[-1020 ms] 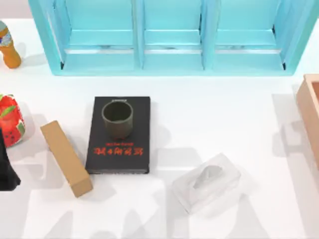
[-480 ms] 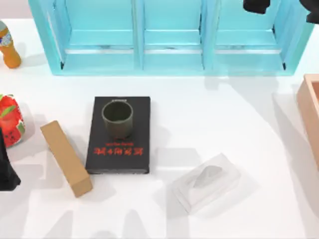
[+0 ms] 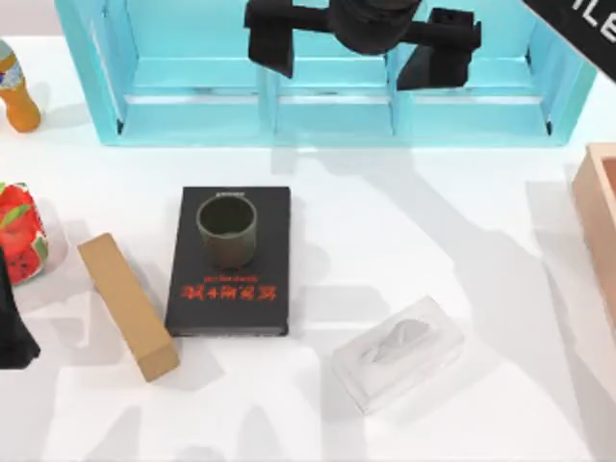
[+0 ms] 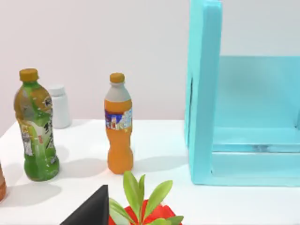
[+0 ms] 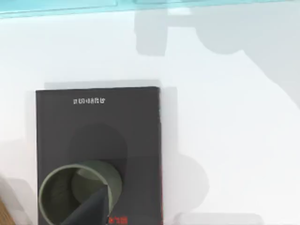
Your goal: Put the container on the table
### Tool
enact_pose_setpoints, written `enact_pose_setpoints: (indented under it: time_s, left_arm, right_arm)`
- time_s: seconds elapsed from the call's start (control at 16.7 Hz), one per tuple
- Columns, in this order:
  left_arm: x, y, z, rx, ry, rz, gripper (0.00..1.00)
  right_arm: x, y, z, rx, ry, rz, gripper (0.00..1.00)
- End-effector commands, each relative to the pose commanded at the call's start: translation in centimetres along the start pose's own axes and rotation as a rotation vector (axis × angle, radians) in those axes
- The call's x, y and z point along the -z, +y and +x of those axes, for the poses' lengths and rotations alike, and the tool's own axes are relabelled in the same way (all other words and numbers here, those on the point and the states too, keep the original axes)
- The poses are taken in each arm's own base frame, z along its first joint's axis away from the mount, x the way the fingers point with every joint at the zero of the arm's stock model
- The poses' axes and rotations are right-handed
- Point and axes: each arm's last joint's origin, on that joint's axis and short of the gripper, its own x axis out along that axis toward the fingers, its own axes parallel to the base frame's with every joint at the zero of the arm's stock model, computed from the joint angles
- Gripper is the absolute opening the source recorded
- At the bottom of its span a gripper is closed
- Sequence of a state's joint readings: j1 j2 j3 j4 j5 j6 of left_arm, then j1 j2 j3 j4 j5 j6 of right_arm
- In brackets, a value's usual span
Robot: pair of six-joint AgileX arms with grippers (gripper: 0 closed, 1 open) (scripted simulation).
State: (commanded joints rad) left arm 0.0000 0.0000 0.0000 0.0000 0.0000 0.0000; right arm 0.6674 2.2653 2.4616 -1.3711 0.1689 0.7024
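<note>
Olive-green container [image 3: 227, 229] stands upright on the black book [image 3: 231, 298] at the desk's [image 3: 414, 221] centre-left, toward seven o'clock from the wide-spread right pincer [image 3: 361, 43], the nearer one.

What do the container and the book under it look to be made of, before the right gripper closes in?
The container: matte dark olive, no gloss, thick rim; probably ceramic or dull plastic, the look leaves it open. The book: flat black cover, red print, likely coated card or paper. The right gripper hangs open over the shelf; the left arm is parked at the table's left edge.
</note>
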Motion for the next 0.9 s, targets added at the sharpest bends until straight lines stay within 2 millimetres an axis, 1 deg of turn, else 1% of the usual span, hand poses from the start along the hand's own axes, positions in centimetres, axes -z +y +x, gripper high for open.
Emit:
enact_pose_setpoints:
  time_s: [0.18, 0.3, 0.42, 0.6, 0.9]
  left_arm:
    - [0.0, 0.0, 0.0, 0.0, 0.0, 0.0, 1.0]
    - [0.0, 0.0, 0.0, 0.0, 0.0, 0.0, 1.0]
    - [0.0, 0.0, 0.0, 0.0, 0.0, 0.0, 1.0]
    - [0.0, 0.0, 0.0, 0.0, 0.0, 0.0, 1.0]
    - [0.0, 0.0, 0.0, 0.0, 0.0, 0.0, 1.0]
  right_arm:
    - [2.4, 4.0, 2.7, 0.044, 0.054, -0.021, 1.0]
    - [4.2, 6.0, 4.1, 0.071, 0.08, -0.035, 1.0]
    - [5.8, 7.4, 5.2, 0.094, 0.098, -0.048, 1.0]
    - [7.1, 8.4, 6.0, 0.111, 0.11, -0.058, 1.0]
    - [7.0, 8.3, 6.1, 0.113, 0.112, -0.055, 1.0]
